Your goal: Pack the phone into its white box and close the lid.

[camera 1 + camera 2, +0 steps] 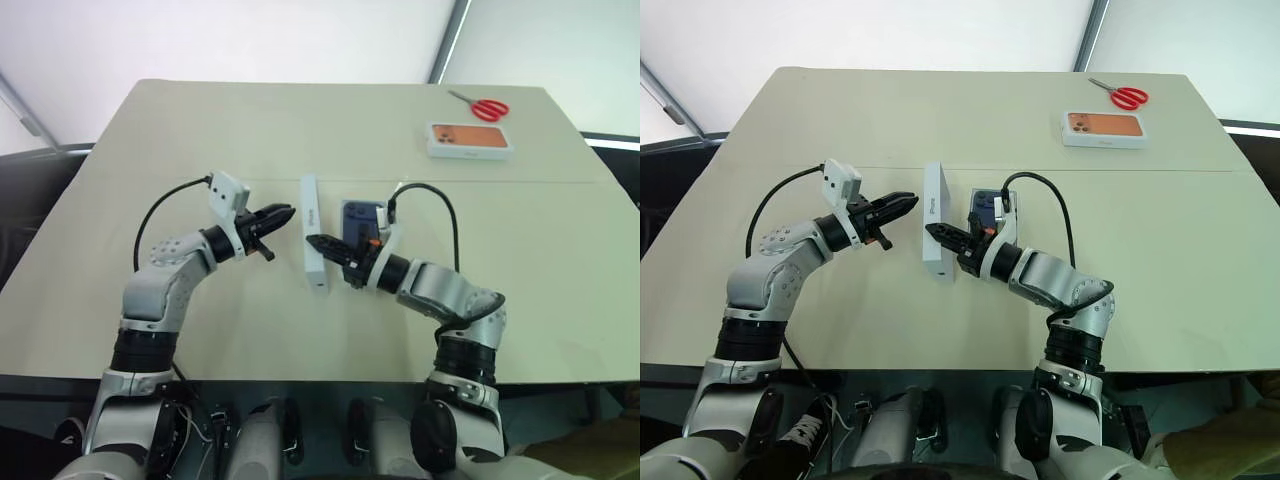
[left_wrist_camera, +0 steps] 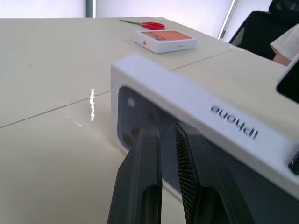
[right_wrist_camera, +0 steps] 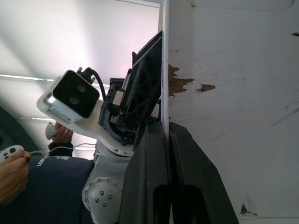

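Right fingers [image 1: 932, 230] pinch upright lid's [image 1: 935, 224] edge — table [image 1: 940, 110] open beyond.

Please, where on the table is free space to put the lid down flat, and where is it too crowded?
Free: the wide bare table left of the lid, and the stretch right of the phone, below the orange-picture box and scissors. Crowded: the middle, where the left pincer and right pincer meet at the upright lid.
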`<state>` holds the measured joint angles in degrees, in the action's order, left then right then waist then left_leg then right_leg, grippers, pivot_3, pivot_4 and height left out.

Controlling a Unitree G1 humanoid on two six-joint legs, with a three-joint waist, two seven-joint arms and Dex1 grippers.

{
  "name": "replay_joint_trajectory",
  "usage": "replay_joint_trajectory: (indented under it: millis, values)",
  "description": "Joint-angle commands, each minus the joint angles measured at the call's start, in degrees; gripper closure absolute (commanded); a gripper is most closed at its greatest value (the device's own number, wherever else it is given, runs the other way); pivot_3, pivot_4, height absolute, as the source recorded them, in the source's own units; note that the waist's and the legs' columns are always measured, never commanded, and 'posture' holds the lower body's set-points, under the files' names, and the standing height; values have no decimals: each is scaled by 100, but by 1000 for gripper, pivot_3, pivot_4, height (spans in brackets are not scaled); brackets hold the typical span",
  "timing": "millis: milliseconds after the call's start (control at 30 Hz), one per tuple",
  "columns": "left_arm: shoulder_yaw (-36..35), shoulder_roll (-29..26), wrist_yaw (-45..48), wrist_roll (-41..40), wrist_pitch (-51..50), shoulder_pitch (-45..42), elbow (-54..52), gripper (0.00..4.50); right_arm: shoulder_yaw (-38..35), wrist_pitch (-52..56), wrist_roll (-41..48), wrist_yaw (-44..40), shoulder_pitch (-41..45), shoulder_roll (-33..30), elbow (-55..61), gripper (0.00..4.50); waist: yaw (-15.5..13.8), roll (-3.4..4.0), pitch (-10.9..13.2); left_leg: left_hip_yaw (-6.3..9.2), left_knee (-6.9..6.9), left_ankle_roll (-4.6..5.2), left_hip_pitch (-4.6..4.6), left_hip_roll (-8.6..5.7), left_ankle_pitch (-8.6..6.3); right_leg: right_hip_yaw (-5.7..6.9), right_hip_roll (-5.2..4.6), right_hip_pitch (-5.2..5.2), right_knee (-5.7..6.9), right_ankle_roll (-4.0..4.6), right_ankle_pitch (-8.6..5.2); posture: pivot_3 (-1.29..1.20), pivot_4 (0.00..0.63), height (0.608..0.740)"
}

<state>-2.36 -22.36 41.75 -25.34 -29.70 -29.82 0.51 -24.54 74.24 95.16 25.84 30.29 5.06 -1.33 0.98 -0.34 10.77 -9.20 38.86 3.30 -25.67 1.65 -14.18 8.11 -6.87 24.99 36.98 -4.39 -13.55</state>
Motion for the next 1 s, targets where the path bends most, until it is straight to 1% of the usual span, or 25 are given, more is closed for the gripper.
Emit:
replay_joint_trajectory:
  millis: [33,233,333,467,533,567,600,667,767,800,833,900,1000]
  values:
    - [198,164,-36,144,214,52,16,3894,234,-522,218,-121,85,-184,213,4500,-20,0,0,0,1,1,1,-1,0,0,-1,-2,0,0,0,0,150,738]
    - [456,444,-95,369,445,157,196,3894,600,-965,358,-200,4,-551,161,4500,1,0,0,1,1,2,1,1,-1,0,0,-2,-1,0,0,0,150,738]
    - [472,559,-91,403,503,58,411,3959,706,-1178,679,-63,-138,-622,126,3578,2,0,0,1,1,2,2,2,-1,0,0,-2,0,0,0,0,150,738]
    - [559,741,-188,569,734,-69,694,3959,893,-1331,644,-195,-187,-810,181,1581,-22,-1,0,1,2,3,1,1,-1,0,-1,-2,-1,0,0,0,150,738]
    - [631,849,-168,623,773,-134,764,3959,887,-1495,174,-466,-91,-1072,187,496,-34,-1,0,1,3,4,0,1,-2,0,-2,-2,-1,0,0,0,150,738]
    - [643,886,-171,652,803,-171,800,3959,923,-1566,-215,-724,-3,-1309,229,68,-34,-1,0,1,5,6,0,0,-3,0,-3,-3,-2,0,0,0,150,738]
    - [644,919,-175,677,851,-211,843,3959,922,-1647,-484,-949,87,-1513,242,68,-34,-1,0,0,7,10,-1,-1,-5,0,-4,-3,-2,0,0,0,150,738]
    - [616,996,-164,670,907,-294,933,3959,996,-1767,-1071,-1709,219,-2028,306,68,-34,0,0,0,11,14,-5,-2,-8,0,-6,-1,-2,-1,0,0,150,738]
    - [665,1098,-152,734,1003,-377,1084,3959,931,-1942,-1679,-2813,282,-2747,155,68,-34,-1,0,1,12,27,-5,-1,-15,1,-5,-1,-2,-1,0,0,150,738]
    - [689,1129,-143,762,1032,-396,1132,3959,997,-1962,-1930,-3232,262,-3040,177,68,-33,-1,0,2,12,35,-5,0,-20,2,-4,-1,-2,-1,0,0,150,738]
    - [719,1166,-134,801,1088,-416,1185,3959,1149,-2114,-2369,-3656,218,-3368,228,68,-37,0,0,2,12,38,-5,0,-22,2,-4,-1,-3,-1,0,0,150,738]
    - [762,1275,-100,839,1156,-482,1329,3959,1315,-2433,-3107,-4170,189,-3822,86,68,-37,-1,0,0,14,41,-6,-1,-23,3,-5,-1,-3,-2,0,0,150,738]
    - [856,1517,-82,921,1323,-672,1729,3959,1484,-3030,-4054,-4651,218,-4135,-251,68,-39,-2,0,0,15,46,-4,0,-26,3,-5,-3,-3,-2,0,0,150,738]
